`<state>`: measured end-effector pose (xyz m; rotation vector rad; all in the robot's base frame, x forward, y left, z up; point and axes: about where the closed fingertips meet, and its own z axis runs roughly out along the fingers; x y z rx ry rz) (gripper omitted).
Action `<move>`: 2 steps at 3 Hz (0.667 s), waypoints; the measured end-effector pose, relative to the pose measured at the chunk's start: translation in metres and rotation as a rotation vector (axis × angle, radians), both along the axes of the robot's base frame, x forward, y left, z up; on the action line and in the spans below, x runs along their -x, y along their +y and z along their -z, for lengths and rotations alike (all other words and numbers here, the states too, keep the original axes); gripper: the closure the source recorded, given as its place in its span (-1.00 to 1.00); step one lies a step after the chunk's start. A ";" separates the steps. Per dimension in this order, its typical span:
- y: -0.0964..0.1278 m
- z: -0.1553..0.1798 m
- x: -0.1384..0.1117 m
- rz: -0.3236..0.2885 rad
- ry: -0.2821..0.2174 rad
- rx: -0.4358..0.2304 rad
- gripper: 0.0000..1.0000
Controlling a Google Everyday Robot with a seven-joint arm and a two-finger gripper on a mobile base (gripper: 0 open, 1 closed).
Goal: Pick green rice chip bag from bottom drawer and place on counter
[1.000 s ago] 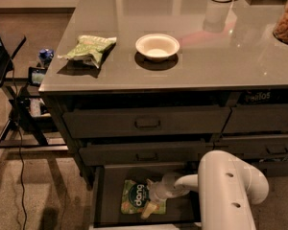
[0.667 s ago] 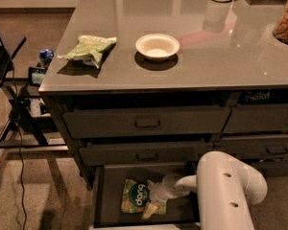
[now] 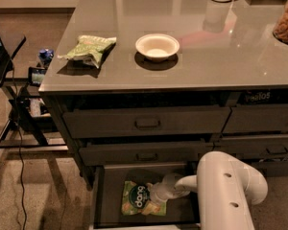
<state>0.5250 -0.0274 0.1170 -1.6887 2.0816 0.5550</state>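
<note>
Gripper (image 3: pixel 159 194) of mine sits at the glossy green rice chip bag (image 3: pixel 134 199) in the dark, flat-floored bottom drawer (image 3: pixel 108 202); its grasp I cannot tell.

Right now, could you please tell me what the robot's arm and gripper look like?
The arm is a thick, rounded cream-white tube with two small dark holes, narrowing to a slimmer link. The gripper, down in the bottom drawer at the green rice chip bag, is a pale rounded knob. No cables or lettering show.

Counter (image 3: pixel 221 63) carrying a white bowl (image 3: pixel 157 46), with an olive bag (image 3: pixel 89 49) at its nine o'clock. The gripper (image 3: pixel 157 199) sits in the bottom drawer (image 3: pixel 108 195).
</note>
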 end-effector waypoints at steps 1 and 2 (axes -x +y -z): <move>0.000 0.000 0.000 0.000 0.000 0.000 0.28; 0.000 0.000 0.000 0.000 0.000 0.000 0.76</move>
